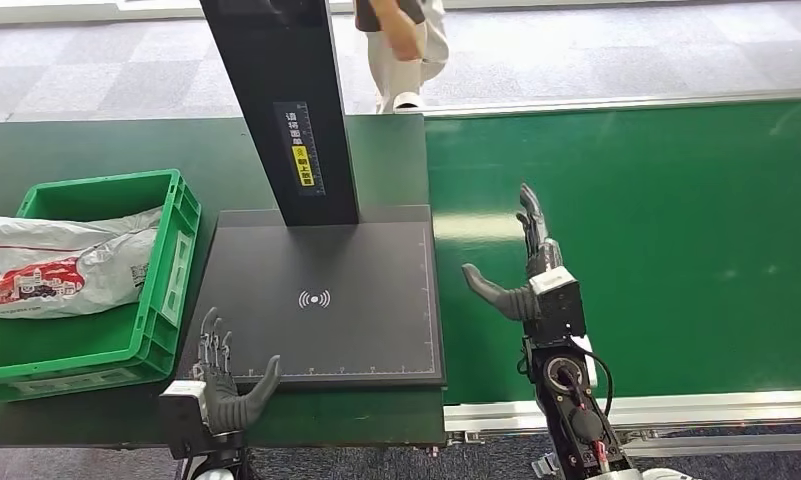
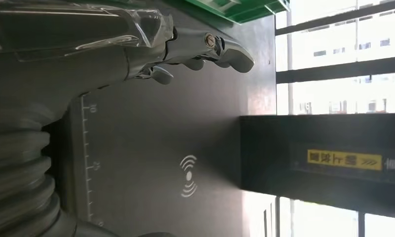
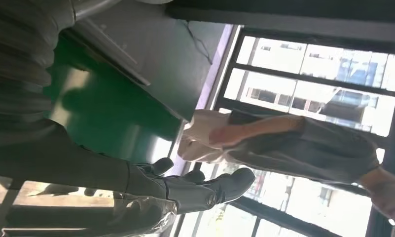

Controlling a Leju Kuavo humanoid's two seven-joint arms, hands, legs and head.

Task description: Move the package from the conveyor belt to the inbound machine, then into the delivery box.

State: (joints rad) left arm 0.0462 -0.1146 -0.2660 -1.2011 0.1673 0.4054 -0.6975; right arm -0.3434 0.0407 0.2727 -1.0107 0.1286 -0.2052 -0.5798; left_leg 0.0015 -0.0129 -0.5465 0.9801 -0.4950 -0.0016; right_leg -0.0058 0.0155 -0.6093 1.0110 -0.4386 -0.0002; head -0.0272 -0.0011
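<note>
Package sits in the green delivery box at the left end of my surface, a crinkled white and grey plastic mailer with red print, slumped across the box floor, so I judge this round done. Nearest me, my left hand hangs over the front edge of the surface at the near left corner of the inbound machine, fingers apart and holding nothing. My right hand waits over the near edge of the conveyor belt, fingers spread and empty, likely ready for the next parcel. The machine's plate is matte black with a printed ruler border and a wireless mark; its column rises glossy. The belt is smooth green. Beyond it a person stands.
</note>
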